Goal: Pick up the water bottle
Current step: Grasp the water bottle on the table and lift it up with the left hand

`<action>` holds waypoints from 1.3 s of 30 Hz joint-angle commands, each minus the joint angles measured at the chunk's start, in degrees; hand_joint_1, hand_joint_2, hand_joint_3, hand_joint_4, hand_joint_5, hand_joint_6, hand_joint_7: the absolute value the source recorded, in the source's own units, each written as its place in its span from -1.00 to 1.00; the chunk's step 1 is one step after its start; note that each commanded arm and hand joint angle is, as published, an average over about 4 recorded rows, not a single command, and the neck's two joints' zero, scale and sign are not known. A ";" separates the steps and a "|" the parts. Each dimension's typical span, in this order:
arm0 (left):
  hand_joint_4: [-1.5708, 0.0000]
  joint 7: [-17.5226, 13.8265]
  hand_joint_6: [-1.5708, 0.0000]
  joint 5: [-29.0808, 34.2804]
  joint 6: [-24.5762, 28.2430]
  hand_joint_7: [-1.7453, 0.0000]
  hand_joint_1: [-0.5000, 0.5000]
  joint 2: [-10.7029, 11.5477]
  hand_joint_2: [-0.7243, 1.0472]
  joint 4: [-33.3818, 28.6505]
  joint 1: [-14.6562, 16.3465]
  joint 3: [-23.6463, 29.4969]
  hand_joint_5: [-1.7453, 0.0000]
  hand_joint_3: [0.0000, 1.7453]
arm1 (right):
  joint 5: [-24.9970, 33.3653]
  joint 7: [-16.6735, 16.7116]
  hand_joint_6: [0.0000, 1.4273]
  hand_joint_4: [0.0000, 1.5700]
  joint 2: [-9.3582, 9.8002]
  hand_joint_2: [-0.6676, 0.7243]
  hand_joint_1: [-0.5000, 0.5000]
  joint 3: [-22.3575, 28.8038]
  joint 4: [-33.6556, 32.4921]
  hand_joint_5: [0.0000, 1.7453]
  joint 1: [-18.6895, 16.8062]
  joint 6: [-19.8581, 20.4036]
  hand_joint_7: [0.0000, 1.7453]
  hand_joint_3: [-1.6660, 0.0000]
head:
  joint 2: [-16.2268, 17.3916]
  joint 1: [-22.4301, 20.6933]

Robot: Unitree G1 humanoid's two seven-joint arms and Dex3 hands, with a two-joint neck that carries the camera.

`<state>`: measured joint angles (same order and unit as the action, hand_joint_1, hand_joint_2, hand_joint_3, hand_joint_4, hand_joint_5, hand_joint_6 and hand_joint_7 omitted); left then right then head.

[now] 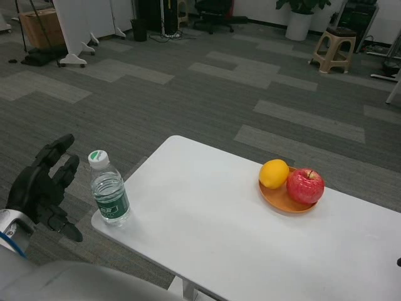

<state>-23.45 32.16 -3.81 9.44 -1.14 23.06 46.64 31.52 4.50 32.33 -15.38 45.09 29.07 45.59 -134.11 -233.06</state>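
My left hand sits low at about eight o'clock in the head view, off the counter's near-left corner, palm turned toward the water bottle with its fingers spread wide and nothing in them. The fingertips are just beside the bottle but I see a gap, so no contact. My right hand is out of view, so I cannot report on it. The bottle stands upright on the counter, right at that near-left corner, at roughly three o'clock from the hand; it is clear plastic with a white cap and a green label around its lower half. Across the counter, well apart from the bottle toward three o'clock, an orange plate lies by the far edge carrying a yellow lemon and a red apple, the two fruits touching, the lemon on the left. Beyond the counter is grey patterned carpet; at two o'clock in the distance stands a beige stool, with a white planter near it at one.
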 commanded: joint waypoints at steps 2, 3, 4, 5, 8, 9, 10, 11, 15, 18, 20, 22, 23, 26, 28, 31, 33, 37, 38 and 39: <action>1.00 -0.45 1.00 -0.06 1.27 0.44 -1.00 -0.43 -0.67 1.50 -1.70 0.06 1.00 -0.95 | 0.38 0.15 -1.00 -1.00 0.69 0.84 -1.00 0.22 0.31 -1.00 -0.59 0.11 -0.92 1.00 | 0.15 -0.25; 1.00 -0.61 1.00 -0.26 1.60 0.44 -1.00 -0.56 -0.70 1.98 -2.45 0.17 1.00 -0.95 | 0.38 0.15 -1.00 -1.00 0.67 0.82 -1.00 0.20 0.33 -1.00 -0.59 0.11 -0.92 1.00 | 0.24 -0.20; 1.00 -0.96 1.00 -0.79 2.01 0.44 -1.00 -0.71 -0.70 2.70 -3.55 0.36 1.00 -0.93 | 0.38 0.15 -1.00 -1.00 0.65 0.82 -1.00 0.18 0.35 -1.00 -0.59 0.11 -0.92 1.00 | 0.31 -0.23; 1.00 -1.29 1.00 -1.22 2.32 0.44 -1.00 -0.82 -0.70 3.41 -4.56 0.45 1.00 -0.90 | 0.38 0.15 -1.00 -1.00 0.63 0.82 -1.00 0.18 0.35 -1.00 -0.59 0.11 -0.92 1.00 | 0.37 -0.23; 1.00 -1.68 1.00 -2.24 2.50 0.44 -1.00 -0.52 -0.70 4.92 -6.36 -0.01 1.00 -0.90 | 0.38 0.15 -1.00 -1.00 0.63 0.82 -1.00 0.18 0.35 -1.00 -0.59 0.11 -0.92 1.00 | 0.40 -0.17; 1.00 -1.70 1.00 -2.46 2.50 0.44 -1.00 -0.36 -0.70 5.32 -6.84 -0.38 1.00 -0.90 | 0.38 0.15 -1.00 -1.00 0.63 0.82 -1.00 0.18 0.35 -1.00 -0.59 0.11 -0.92 1.00 | 0.37 -0.12; 1.00 -1.73 1.00 -2.67 2.50 0.44 -1.00 -0.21 -0.70 5.71 -7.33 -0.76 1.00 -0.90 | 0.38 0.15 -1.00 -1.00 0.63 0.82 -1.00 0.18 0.35 -1.00 -0.59 0.11 -0.92 1.00 | 0.29 -0.04; 1.00 -1.79 1.00 -2.98 2.47 0.44 -1.00 -0.10 -0.70 6.22 -8.01 -1.13 1.00 -0.90 | 0.38 0.15 -1.00 -1.00 0.63 0.82 -1.00 0.18 0.31 -1.00 -0.59 0.11 -0.92 1.00 | 0.06 0.06; 1.00 -1.97 1.00 -4.17 2.34 0.44 -1.00 0.52 -0.70 8.39 -10.69 -2.63 1.00 -0.95 | 0.38 0.15 -1.00 -1.00 0.63 0.82 -1.00 0.31 -0.04 -1.00 -0.64 0.11 -0.92 1.00 | -0.20 0.27; 1.00 -2.10 1.00 -4.63 2.32 0.48 -1.00 1.33 -0.70 10.00 -12.29 -3.61 1.00 -0.90 | 0.42 0.15 -1.00 -1.00 0.63 0.82 -1.00 0.68 -0.66 -1.00 -1.06 0.11 -0.92 1.00 | -0.36 0.54; 1.00 -2.17 1.00 -4.65 2.36 0.46 -1.00 1.75 -0.70 10.70 -12.67 -3.92 1.00 -0.90 | 0.40 0.15 -1.00 -1.00 0.58 0.82 -1.00 0.97 -1.03 -1.00 -1.52 0.11 -0.92 1.00 | -0.39 0.51; 1.00 -2.21 1.00 -4.65 2.45 0.44 -1.00 2.12 -0.70 11.21 -12.78 -4.23 1.00 -0.90 | 0.38 0.15 -1.00 -1.00 0.54 0.82 -1.00 1.19 -1.27 -1.00 -1.87 0.11 -0.92 1.00 | -0.36 0.46; 1.00 -2.21 1.00 -4.65 2.47 0.44 -1.00 2.21 -0.70 11.32 -12.78 -4.38 1.00 -0.90 | 0.38 0.15 -1.00 -1.00 0.54 0.82 -1.00 1.19 -1.29 -1.00 -1.91 0.11 -0.92 1.00 | -0.32 0.43; 1.00 -2.21 1.00 -4.65 2.50 0.46 -1.00 2.39 -0.70 11.60 -12.82 -4.80 1.00 -0.98 | 0.38 0.15 -1.00 -1.00 0.58 0.82 -1.00 1.10 -1.32 -1.00 -2.00 0.11 -0.92 1.00 | -0.35 0.46; 1.00 -2.25 1.00 -4.61 2.50 0.46 -1.00 2.43 -0.70 11.73 -12.87 -5.06 1.00 -0.98 | 0.42 0.15 -1.00 -1.00 0.63 0.82 -1.00 1.01 -1.32 -1.00 -2.00 0.11 -0.92 1.00 | -0.23 0.22; 1.00 -2.41 1.00 -4.56 2.54 0.52 -1.00 2.50 -0.70 11.78 -12.87 -5.46 1.00 -0.98 | 0.40 0.15 -1.00 -1.00 0.63 0.84 -1.00 1.01 -1.32 -1.00 -2.07 0.11 -0.92 1.00 | -0.18 -0.04; 1.00 -2.47 1.00 -4.56 2.58 0.50 -1.00 2.56 -0.70 11.82 -12.87 -5.72 1.00 -0.95 | 0.38 0.15 -1.00 -1.00 0.63 0.86 -1.00 1.06 -1.32 -1.00 -2.09 0.11 -0.92 1.00 | -0.09 -0.19; 1.00 -2.65 1.00 -4.78 3.24 0.44 -1.00 2.61 -0.70 12.00 -12.82 -6.56 1.00 -0.90 | 0.38 0.15 -1.00 -1.00 0.58 0.82 -1.00 1.01 -1.23 -1.00 -2.09 0.11 -0.92 1.00 | -0.02 -0.40; 1.00 -2.71 1.00 -4.89 3.40 0.44 -1.00 2.61 -0.70 12.04 -12.84 -6.95 1.00 -0.93 | 0.38 0.15 -1.00 -1.00 0.56 0.82 -1.00 0.99 -1.16 -1.00 -2.09 0.11 -0.92 1.00 | 0.00 -0.44; 1.00 -2.82 1.00 -5.14 3.62 0.46 -1.00 2.61 -0.70 12.11 -12.93 -7.55 1.00 -0.95 | 0.40 0.15 -1.00 -1.00 0.54 0.82 -1.00 0.95 -1.07 -1.00 -2.09 0.11 -0.92 1.00 | 0.06 -0.50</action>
<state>-25.55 27.85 -1.14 11.57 10.52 10.64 40.07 31.55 4.57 32.39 -14.84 44.50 27.14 45.59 -134.09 -233.50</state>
